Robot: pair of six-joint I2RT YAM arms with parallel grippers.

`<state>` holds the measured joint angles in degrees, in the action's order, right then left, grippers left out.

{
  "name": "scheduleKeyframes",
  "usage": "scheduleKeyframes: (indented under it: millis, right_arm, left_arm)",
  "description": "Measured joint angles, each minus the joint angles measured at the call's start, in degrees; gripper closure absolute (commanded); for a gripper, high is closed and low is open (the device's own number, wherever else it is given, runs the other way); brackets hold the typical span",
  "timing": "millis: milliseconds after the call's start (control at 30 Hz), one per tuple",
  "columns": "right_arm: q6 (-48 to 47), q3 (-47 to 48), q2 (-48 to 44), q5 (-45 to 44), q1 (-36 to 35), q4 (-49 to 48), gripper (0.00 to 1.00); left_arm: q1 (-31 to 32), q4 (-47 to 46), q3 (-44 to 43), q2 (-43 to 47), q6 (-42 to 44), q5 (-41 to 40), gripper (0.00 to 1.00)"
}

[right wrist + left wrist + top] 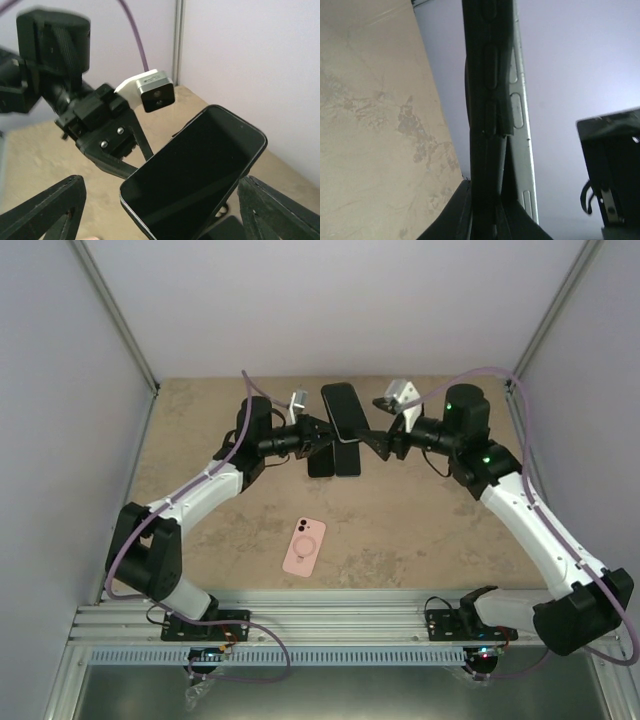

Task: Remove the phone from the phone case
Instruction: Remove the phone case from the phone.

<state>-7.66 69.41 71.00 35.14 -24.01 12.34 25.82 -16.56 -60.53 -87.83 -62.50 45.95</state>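
1. Two arms meet over the far middle of the table [430, 530] in the top view. The left claw [322, 435] is pinched shut on the black phone [342, 412], which is raised off the surface just ahead of its tips. The right claw [372, 440] faces it from the opposite side with its jaws spread. The pink phone lies flat well behind both claws, toward the arm bases and apart from the black one. I judge the separation not yet done, with the phone still in its black case and held aloft so the right claw can grip it.

2. One edge fills the left wrist view. The phone's pale metal side [520, 100] runs straight up from between the left claw [490, 215], which is clamped across its thickness. Gripping near one end leaves most of the body free for the other arm. Table shows left of the claw and wall right of it.

3. Both fingers [45, 210] of the right claw [162, 220] sit wide apart at the lower corners of the right wrist view. The phone [195, 175] slants between and above them, screen toward the camera, touching neither. Beyond it, the left claw [131, 167] grips its far edge. Such a wide stance suits either closing in or backing off; I cannot tell which.
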Motion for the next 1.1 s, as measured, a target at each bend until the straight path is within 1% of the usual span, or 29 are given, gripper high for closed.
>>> scheduleKeyframes:
  millis: [100,267,467,600,767,900,1100]
  right_arm:
    - [-6.58,0.39,0.20,-6.54,-4.28,0.90,0.27]
    - [-16.02,0.37,1.57,-16.24,-9.42,1.95,0.37]
    - [-24.33,-0.20,2.95,-25.20,-13.53,1.81,0.42]
    - [-27.91,-1.31,3.10,-29.24,-15.23,1.53,0.43]
    - [-30.62,-2.60,3.63,-32.11,-16.74,1.29,0.43]
    - [-32.15,-3.63,3.85,-34.73,-17.42,0.59,0.49]
    - [-34.75,-5.09,4.46,-39.95,-18.18,-3.89,0.56]
  left_arm:
    - [0.00,-0.09,0.02,-0.57,-3.21,-0.02,1.00]
    - [0.00,-0.57,0.02,-1.75,-7.72,0.02,1.00]
    - [0.00,-0.98,0.02,-2.75,-10.05,0.02,1.00]
    - [0.00,-1.36,0.02,-2.75,-10.82,0.07,1.00]
    - [0.00,-1.49,0.02,-2.75,-10.84,0.04,1.00]
    - [0.00,-1.51,0.02,-2.75,-10.84,0.04,1.00]
    - [-0.11,-1.53,0.07,-2.75,-10.86,-0.37,1.00]
